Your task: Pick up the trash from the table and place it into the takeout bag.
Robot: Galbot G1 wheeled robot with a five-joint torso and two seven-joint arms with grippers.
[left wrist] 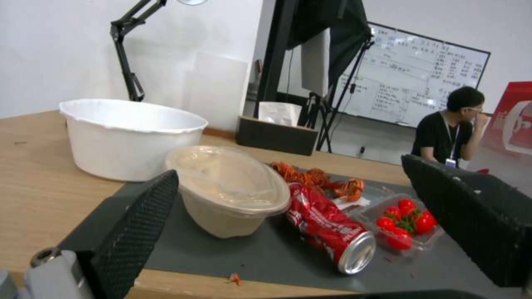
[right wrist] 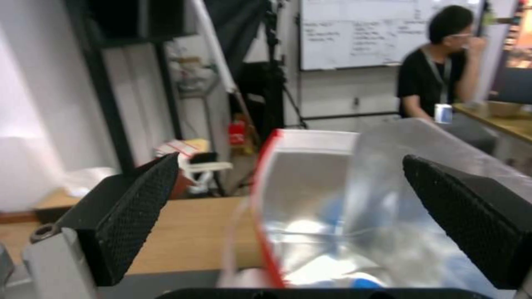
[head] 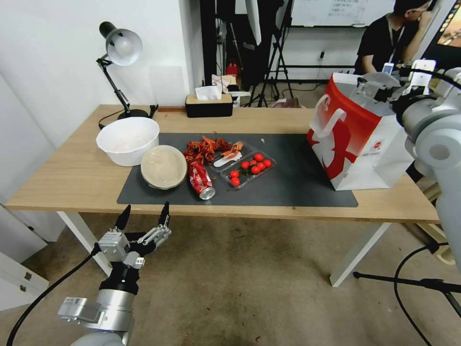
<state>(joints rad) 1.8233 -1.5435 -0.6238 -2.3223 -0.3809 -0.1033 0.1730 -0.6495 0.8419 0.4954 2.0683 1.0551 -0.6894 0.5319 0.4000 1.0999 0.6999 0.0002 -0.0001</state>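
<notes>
While the long wooden desk (head: pixel 67 178) carries the leftovers on its dark mat (head: pixel 288 182), the red-and-white takeout bag (head: pixel 353 144) stands open at the robot's right end, with the right claw (right wrist: pixel 288 216) spread empty above its mouth, where something blue shows inside. The left claw (head: pixel 144 216), also spread and empty, hangs just off the near desk edge, facing the lidded beige bowl (left wrist: pixel 230 189) and the red can (left wrist: pixel 327 226) lying touching it. Judging by this, another pickup is starting; the next move calls for reaching forward over the edge
</notes>
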